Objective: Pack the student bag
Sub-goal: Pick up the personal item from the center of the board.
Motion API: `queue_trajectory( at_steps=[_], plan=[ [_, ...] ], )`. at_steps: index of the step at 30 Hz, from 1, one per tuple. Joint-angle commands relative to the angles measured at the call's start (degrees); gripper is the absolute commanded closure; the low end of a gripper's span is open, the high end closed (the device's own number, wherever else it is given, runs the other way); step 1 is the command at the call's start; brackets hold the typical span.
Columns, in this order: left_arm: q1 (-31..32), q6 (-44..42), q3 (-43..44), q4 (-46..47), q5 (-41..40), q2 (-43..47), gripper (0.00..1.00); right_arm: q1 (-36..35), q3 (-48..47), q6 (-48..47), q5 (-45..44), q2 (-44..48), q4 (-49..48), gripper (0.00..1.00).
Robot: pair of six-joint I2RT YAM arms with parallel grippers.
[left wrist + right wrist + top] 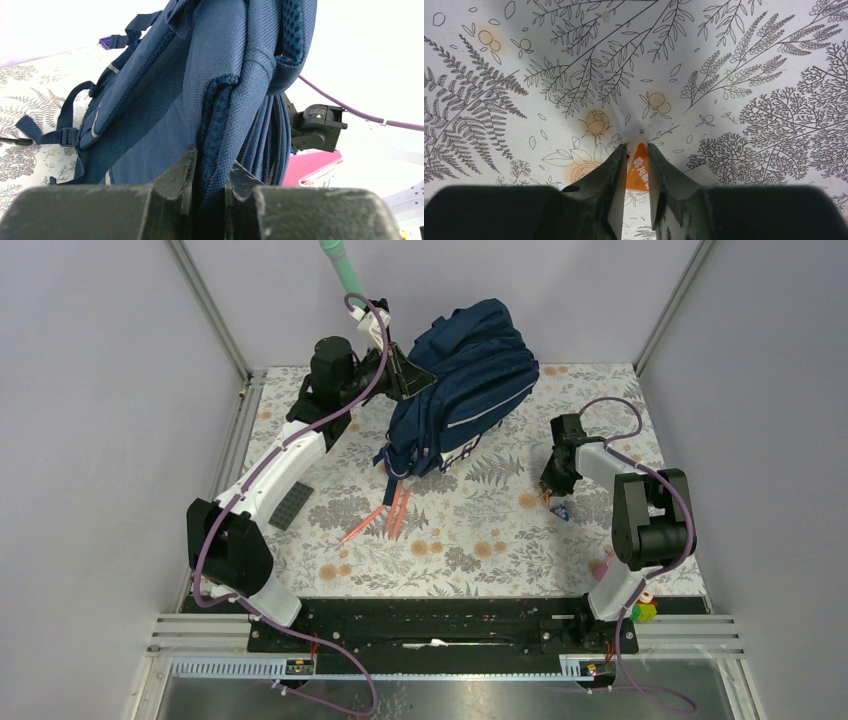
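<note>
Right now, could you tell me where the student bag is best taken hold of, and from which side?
Probably the padded mesh strap edge of the student bag, from the left, where the left gripper is shut on it. That thin fold suits a narrow grip, whereas the body is bulky, and the bag stands tilted with that edge facing the left arm.

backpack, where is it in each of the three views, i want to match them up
Top external: backpack at upper centre, towards the back, one edge pinched by the left gripper.
Left wrist: fills the left and centre, fabric clamped between the fingers.
Right wrist: not in it; right gripper on an orange packet.
Shared landmark: the floral tablecloth, in all three views.
</note>
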State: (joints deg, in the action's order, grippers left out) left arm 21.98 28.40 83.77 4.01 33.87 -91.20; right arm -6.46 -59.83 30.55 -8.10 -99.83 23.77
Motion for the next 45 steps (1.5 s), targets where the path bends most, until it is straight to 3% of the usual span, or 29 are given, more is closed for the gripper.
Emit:
queue_trajectory(
  at_steps=[1,6,9,20,25,30,33,45],
  plan=[
    [-0.73,0.78,1.57,8.29,0.33,5.15,1.0,-0.57,-0.21,-1.67,-0.39,1.12,1.55,0.75],
    [-0.71,0.73,1.52,8.21,0.34,5.13,1.0,-0.87,1.36,-2.28,1.64,2.92,1.5,0.77],
    [-0.71,0.7,1.51,8.31,0.25,5.15,1.0,-1.79,2.94,-2.33,1.3,4.79,1.59,0.72],
    [-0.74,0.93,1.54,8.65,0.46,5.54,1.0,-7.12,6.6,-1.94,1.35,7.62,2.59,0.71],
    [-0.71,0.94,1.53,8.65,0.34,5.66,1.0,-10.41,9.45,-1.11,1.16,11.5,3.26,0.59],
    [-0.71,1.65,1.52,9.17,0.76,5.58,1.0,-11.01,12.59,-0.87,1.03,14.94,3.41,0.38],
    [-0.71,1.48,1.51,9.17,0.55,5.76,1.0,-10.97,12.9,-1.72,-0.06,14.81,3.48,0.32],
    [-0.71,1.45,1.32,9.13,0.44,6.31,1.0,-11.55,8.06,-4.13,-0.36,8.43,3.7,0.38]
  ],
)
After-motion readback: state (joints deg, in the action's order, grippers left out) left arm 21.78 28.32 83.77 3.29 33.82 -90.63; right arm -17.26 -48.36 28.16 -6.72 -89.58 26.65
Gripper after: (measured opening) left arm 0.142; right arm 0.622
